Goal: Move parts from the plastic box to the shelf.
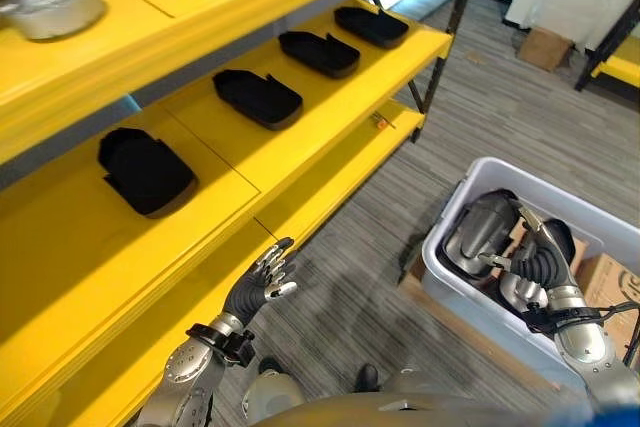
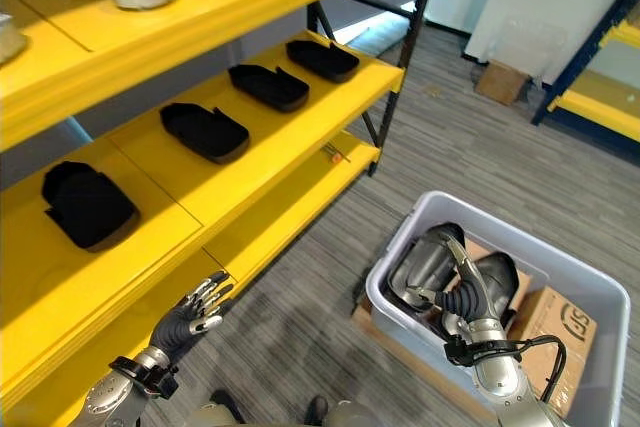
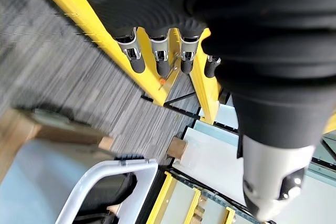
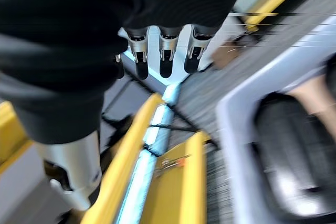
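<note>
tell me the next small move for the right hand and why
Probably keep the right hand open and turn to face the plastic box. The hand sits over the parts with fingers straight, holding nothing, and the left hand is open near the shelf.

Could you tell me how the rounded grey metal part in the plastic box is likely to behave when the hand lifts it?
The grey metal part looks like a solid casting, so it is probably stiff and heavy for its size. Its smooth, glossy, domed surface may slip under the right hand, which is held above the plastic box. Being rounded, it could rock or roll if nudged.
</note>
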